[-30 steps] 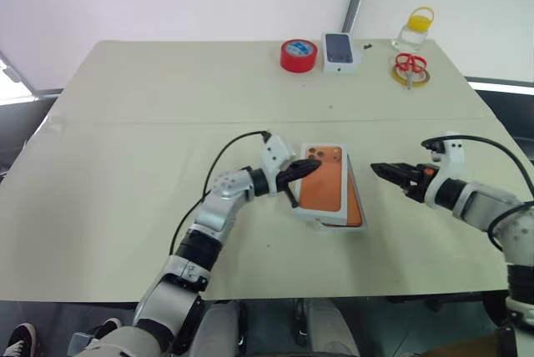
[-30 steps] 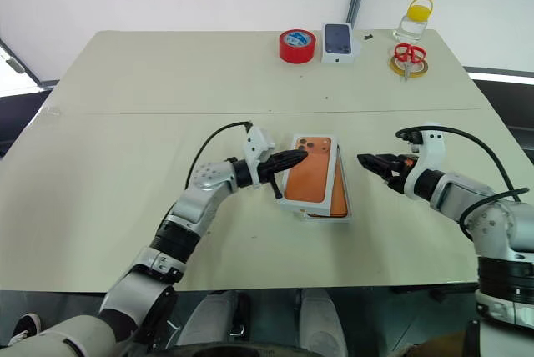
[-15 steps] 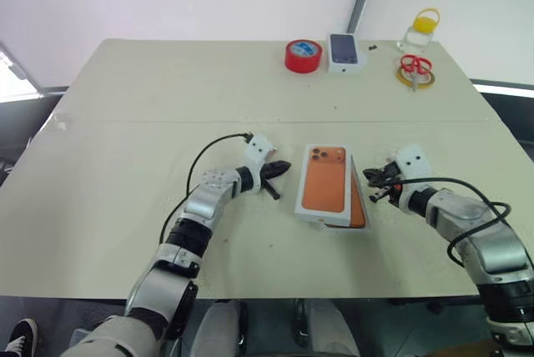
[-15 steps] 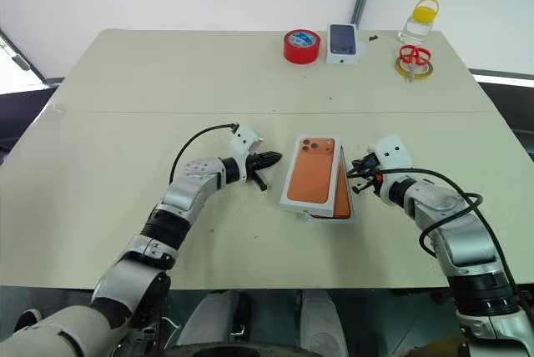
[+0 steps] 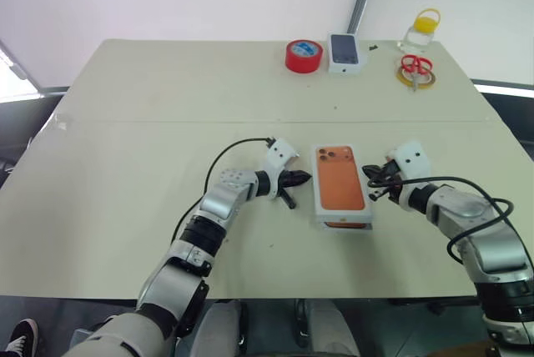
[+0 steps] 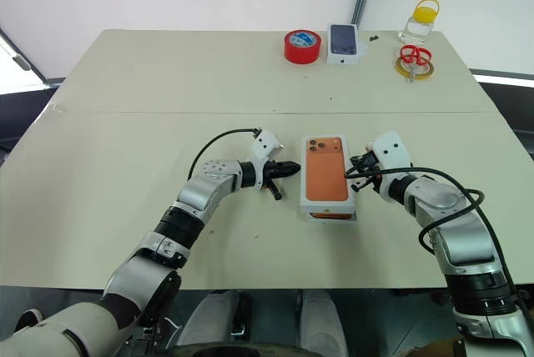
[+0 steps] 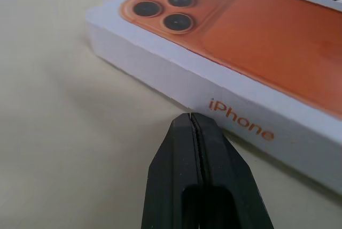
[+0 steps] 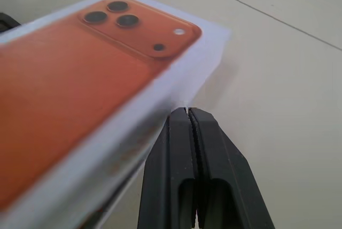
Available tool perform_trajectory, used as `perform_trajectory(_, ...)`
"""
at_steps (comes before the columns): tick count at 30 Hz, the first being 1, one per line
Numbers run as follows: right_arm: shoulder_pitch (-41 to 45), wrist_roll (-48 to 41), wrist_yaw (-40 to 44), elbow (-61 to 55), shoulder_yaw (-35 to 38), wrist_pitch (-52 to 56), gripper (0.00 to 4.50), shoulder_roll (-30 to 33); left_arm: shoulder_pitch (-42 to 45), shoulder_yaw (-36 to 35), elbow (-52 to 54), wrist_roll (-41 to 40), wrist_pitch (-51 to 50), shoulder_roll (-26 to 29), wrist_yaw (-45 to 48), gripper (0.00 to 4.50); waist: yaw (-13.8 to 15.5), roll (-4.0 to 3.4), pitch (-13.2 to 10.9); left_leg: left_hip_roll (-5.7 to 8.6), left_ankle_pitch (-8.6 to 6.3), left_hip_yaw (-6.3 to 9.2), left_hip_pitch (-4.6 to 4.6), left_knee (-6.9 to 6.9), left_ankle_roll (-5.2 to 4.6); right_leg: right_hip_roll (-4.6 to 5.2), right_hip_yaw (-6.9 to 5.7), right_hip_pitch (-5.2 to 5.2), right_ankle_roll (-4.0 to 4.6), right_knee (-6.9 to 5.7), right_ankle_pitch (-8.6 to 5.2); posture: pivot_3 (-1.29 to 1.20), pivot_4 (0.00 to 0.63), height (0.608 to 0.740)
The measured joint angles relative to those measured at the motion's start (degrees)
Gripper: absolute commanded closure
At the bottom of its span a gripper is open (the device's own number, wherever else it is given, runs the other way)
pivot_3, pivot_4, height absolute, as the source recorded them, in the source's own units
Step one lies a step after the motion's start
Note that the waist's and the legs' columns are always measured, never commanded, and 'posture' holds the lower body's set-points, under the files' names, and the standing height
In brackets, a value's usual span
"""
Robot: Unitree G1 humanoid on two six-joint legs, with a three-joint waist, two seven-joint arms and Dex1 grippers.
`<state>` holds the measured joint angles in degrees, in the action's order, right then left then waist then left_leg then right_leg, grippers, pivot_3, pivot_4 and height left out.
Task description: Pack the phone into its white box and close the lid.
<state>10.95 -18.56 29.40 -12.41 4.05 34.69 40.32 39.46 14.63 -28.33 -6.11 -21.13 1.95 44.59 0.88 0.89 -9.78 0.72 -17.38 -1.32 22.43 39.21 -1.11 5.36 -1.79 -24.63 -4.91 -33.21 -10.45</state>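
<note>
The lid (image 5: 340, 184), white with an orange phone picture on top, lies flat over the white box (image 5: 345, 225) in the middle of the table. The box's rim peeks out at the near end with a thin orange strip. The phone is otherwise hidden under the lid. My left gripper (image 5: 304, 178) is shut and empty, its tip (image 7: 192, 117) just short of the lid's left side wall (image 7: 224, 98). My right gripper (image 5: 372, 183) is shut and empty too, its tip (image 8: 187, 111) at the lid's right side wall (image 8: 133, 132).
At the far edge stand a red tape roll (image 5: 301, 55), a small white box with a dark phone picture (image 5: 344, 50), scissors on a yellow tape ring (image 5: 412, 69) and a yellow-capped bottle (image 5: 420, 30). Bare table (image 5: 125, 165) spreads to the left.
The lid has gone from lying askew to lying square over the box. My left gripper drew back, then came in to the lid's left side. My right gripper shut and closed in on the right side.
</note>
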Motion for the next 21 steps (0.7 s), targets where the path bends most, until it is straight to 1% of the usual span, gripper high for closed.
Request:
perform_trajectory(6,-1.22,0.99,2.02,-1.58,0.36,-0.18,4.44,2.0,0.12,1.14,1.44,0.42,-1.05,-0.35,0.73,4.5,0.12,0.01,-0.01,0.02,0.0,0.01,0.02,0.0,0.0,0.01,0.0,0.0,-0.01,0.01,0.0,0.0,0.15,0.74)
perform_trajectory(11,-3.05,0.89,3.65,-3.8,0.69,0.19,4.44,2.06,0.12,2.09,2.98,0.63,-1.94,-0.42,1.18,4.5,-0.01,0.01,-0.01,0.03,0.0,-0.01,0.02,0.0,0.0,0.03,0.0,-0.01,-0.01,0.0,0.0,0.0,0.15,0.74)
perform_trajectory(16,-3.35,2.0,3.07,-3.88,0.79,0.08,4.44,1.95,0.11,2.38,3.01,0.71,-1.96,-0.16,1.05,4.5,-0.02,0.01,-0.01,0.03,0.0,0.0,0.0,0.01,0.0,0.02,0.0,0.0,-0.01,-0.01,0.0,0.0,0.15,0.74)
perform_trajectory(21,-1.15,0.14,1.92,-0.74,4.9,1.02,4.44,-0.56,0.08,2.23,3.0,0.7,-1.95,0.38,0.78,4.5,-0.02,0.01,-0.01,0.03,0.0,-0.01,0.0,0.01,0.0,0.03,0.01,-0.01,-0.01,-0.01,0.01,0.0,0.15,0.74)
